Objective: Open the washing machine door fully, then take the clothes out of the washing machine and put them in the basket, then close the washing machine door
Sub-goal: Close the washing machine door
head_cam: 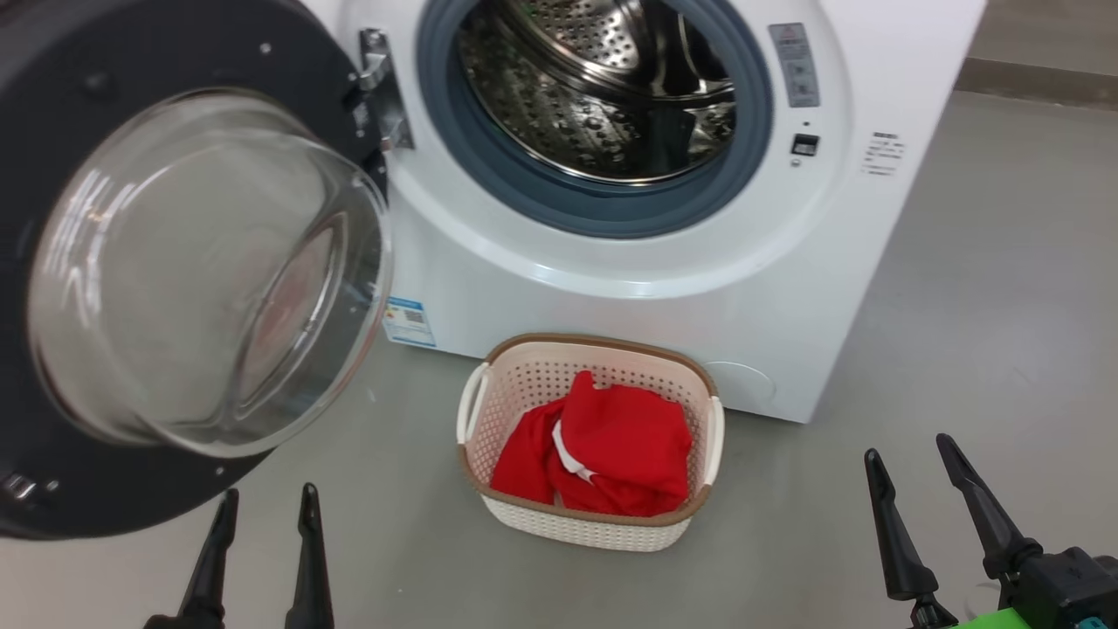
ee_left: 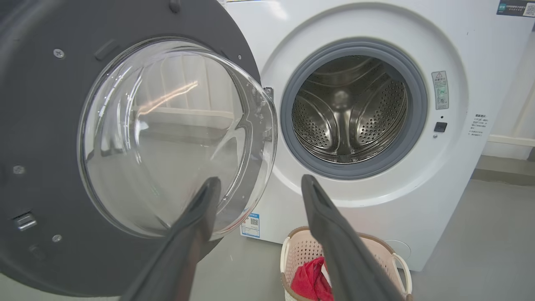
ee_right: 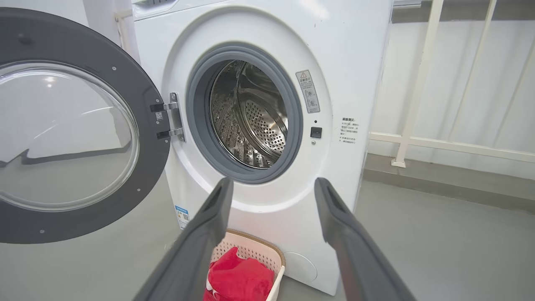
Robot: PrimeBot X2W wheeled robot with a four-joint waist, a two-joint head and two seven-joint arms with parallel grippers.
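Red clothes (head_cam: 611,445) in basket (head_cam: 603,346), washing machine door (head_cam: 201,271) open leftward, inside facing outward

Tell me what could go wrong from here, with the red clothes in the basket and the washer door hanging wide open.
The door is not yet shut; a push on its slick glass bowl might slide off, so the dark rim looks safer.
The basket sits on the floor right before the washer; an arm sweeping the door round could knock it and spill the clothes.
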